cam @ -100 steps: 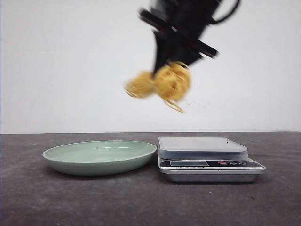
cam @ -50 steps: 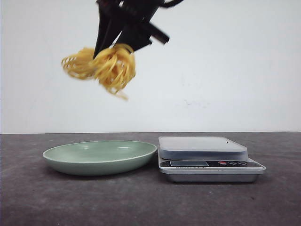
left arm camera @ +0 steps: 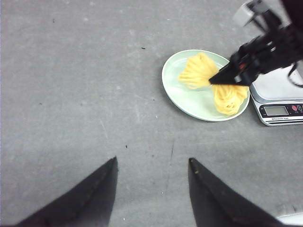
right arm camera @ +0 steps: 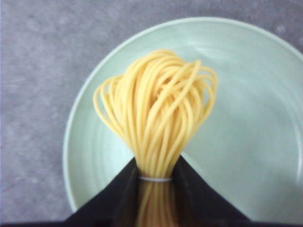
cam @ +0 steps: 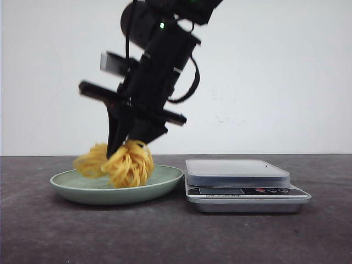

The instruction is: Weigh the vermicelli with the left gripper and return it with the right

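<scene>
The vermicelli point(cam: 124, 163) is a yellow-orange noodle nest hanging just inside the pale green plate point(cam: 168, 177); I cannot tell whether it touches the plate. My right gripper point(cam: 125, 147) comes down from above, tilted, and is shut on the nest's tied middle. The right wrist view shows the strands point(right arm camera: 158, 109) pinched between the gripper's point(right arm camera: 156, 164) two black fingers over the plate point(right arm camera: 255, 94). My left gripper point(left arm camera: 151, 161) is open and empty above bare table, well away from the plate point(left arm camera: 189, 101), the noodles point(left arm camera: 196, 71) and the right gripper point(left arm camera: 222, 79).
A silver digital kitchen scale point(cam: 236, 171) stands just right of the plate, its platform bare; it also shows in the left wrist view point(left arm camera: 279, 94). The table is dark grey with a white wall behind.
My right gripper has carried the vermicelli from high above the scale leftward, then down onto the plate. The plate and scale have not moved.
</scene>
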